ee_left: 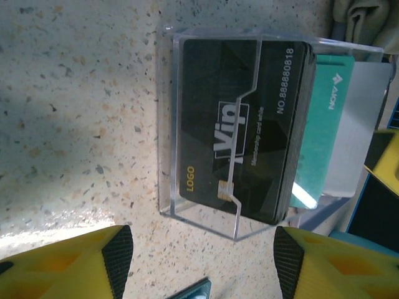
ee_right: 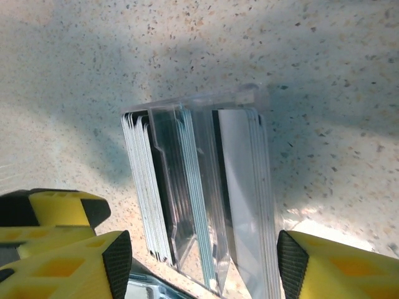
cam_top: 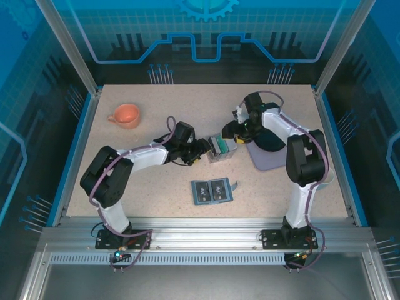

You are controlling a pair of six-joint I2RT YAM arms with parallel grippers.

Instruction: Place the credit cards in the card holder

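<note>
The credit cards stand on edge in a clear plastic box at mid-table. In the left wrist view a black VIP card faces me, with a teal card behind it. My left gripper is just left of the box, open and holding nothing. My right gripper is at the box's right, also open; its pads stand wider than the stack of cards and do not touch it. The card holder lies opened flat nearer the front.
An orange cup sits at the back left. A grey-lilac mat with a dark object on it lies under the right arm. The holder's corner shows close under the left fingers.
</note>
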